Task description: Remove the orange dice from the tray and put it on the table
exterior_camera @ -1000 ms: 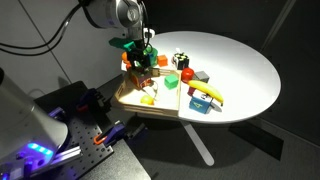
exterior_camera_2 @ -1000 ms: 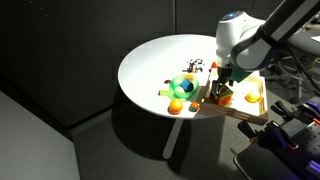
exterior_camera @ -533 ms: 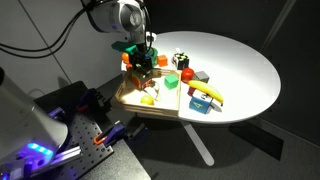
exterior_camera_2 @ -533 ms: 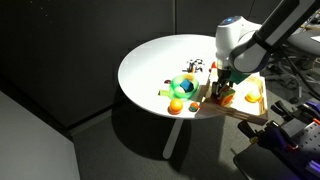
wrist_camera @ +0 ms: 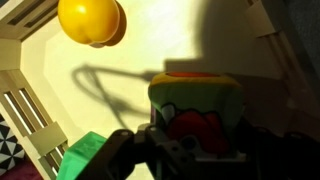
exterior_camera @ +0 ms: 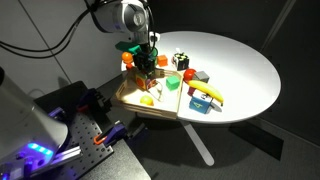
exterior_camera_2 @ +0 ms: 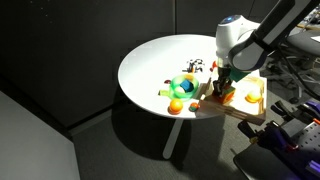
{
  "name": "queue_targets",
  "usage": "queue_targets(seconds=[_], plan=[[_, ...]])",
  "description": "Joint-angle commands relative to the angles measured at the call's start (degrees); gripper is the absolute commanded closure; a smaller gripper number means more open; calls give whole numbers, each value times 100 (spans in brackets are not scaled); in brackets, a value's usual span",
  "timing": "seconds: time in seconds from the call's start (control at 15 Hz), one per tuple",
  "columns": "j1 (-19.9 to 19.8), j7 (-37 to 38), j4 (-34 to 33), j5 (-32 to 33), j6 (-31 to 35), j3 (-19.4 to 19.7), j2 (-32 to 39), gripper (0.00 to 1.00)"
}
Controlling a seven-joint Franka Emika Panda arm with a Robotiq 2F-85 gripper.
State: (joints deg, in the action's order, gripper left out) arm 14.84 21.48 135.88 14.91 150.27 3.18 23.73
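The room around you is dark; only the round white table is lit. In both exterior views the tray sits at the table's edge nearest the arm, with your claw low over it. Only the wrist view looks beneath the claw. It shows a yellow ball at left, then the dice on the tray floor between your fingers. Whether they grip it cannot be told. The exterior views show toys lying beside the tray, toward the table's centre.
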Motion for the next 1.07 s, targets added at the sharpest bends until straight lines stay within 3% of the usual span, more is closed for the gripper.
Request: queue_targets(seconds=[0.0,0.4,1.0], plan=[[-75,-96,-9,-86,-316,1,-312,62],[-284,-144,-96,-225,-994,-93,-873,78],[-546,-61,-1108,-473,-2265,-283,-1002,81]])
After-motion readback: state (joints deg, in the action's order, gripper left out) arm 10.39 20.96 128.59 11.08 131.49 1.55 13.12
